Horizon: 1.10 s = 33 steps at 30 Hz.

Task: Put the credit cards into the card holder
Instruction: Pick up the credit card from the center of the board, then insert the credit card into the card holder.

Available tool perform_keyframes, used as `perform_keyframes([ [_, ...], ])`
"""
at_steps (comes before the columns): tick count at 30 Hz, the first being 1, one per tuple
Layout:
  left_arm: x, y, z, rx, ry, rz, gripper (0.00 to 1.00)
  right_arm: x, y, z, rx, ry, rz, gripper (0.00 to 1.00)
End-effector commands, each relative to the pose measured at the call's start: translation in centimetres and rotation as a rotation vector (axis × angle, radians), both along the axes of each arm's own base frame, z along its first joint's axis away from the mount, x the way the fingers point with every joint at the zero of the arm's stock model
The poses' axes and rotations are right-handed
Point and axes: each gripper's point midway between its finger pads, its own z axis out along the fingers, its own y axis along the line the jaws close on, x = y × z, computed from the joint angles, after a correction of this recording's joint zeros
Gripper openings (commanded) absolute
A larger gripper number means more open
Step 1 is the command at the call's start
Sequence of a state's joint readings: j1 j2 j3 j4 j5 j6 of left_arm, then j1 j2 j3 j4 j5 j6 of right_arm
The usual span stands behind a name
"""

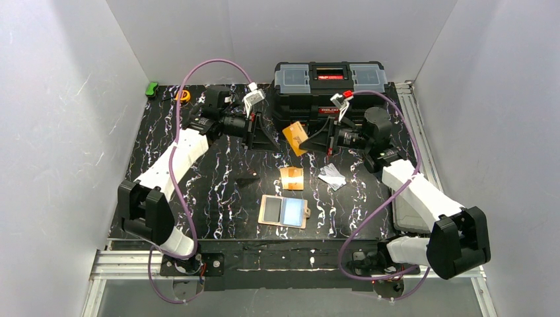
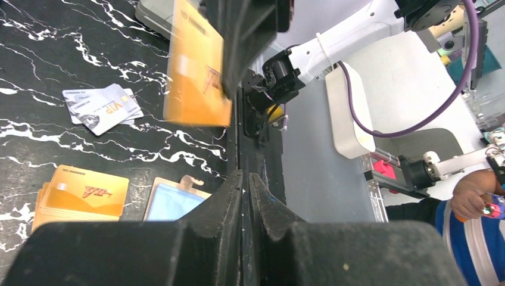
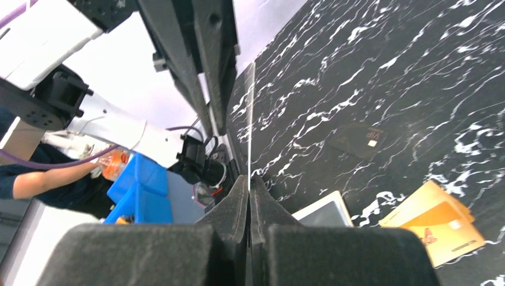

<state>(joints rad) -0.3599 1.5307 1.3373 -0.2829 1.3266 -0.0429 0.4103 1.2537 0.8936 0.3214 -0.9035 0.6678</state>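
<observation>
R fingers [image 3: 235, 199] pinch thin orange plastic card [image 2: 196, 71], up on edge. L fingers [image 2: 226, 193] pressed together, empty. Nearer arm bases lies open cream fold-out card holder [image 1: 292, 210], flat.

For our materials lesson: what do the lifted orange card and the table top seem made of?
The orange card: probably glossy plastic; thin, stiff, printed, with sheen. The table top: black, white-veined, marble-look; likely a printed sheet, uncertain.

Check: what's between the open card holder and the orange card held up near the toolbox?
A stack of orange cards, lying flat, sits between the card holder and the raised orange card. The top external view shows it.
</observation>
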Motion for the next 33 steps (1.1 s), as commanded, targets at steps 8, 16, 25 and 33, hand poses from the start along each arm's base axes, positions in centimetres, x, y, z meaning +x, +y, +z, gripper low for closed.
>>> perform_keyframes([
  [8,-2.1,0.4,1.7,-0.021,-0.02,-0.036,0.24,0.7,-0.4,2.3,0.07,-0.071,-0.026,0.01],
  [16,-1.4,0.5,1.0,0.009,-0.062,0.001,0.43,-0.8,-0.3,0.2,0.035,0.002,0.061,0.01],
  [25,0.2,-0.2,1.7,-0.026,-0.01,0.037,0.58,-2.0,1.1,-1.9,-0.025,0.067,0.152,0.01],
  [33,-1.9,2.1,-5.3,0.163,-0.185,-0.032,0.61,-3.1,-0.4,-8.7,-0.253,0.28,0.103,0.01],
])
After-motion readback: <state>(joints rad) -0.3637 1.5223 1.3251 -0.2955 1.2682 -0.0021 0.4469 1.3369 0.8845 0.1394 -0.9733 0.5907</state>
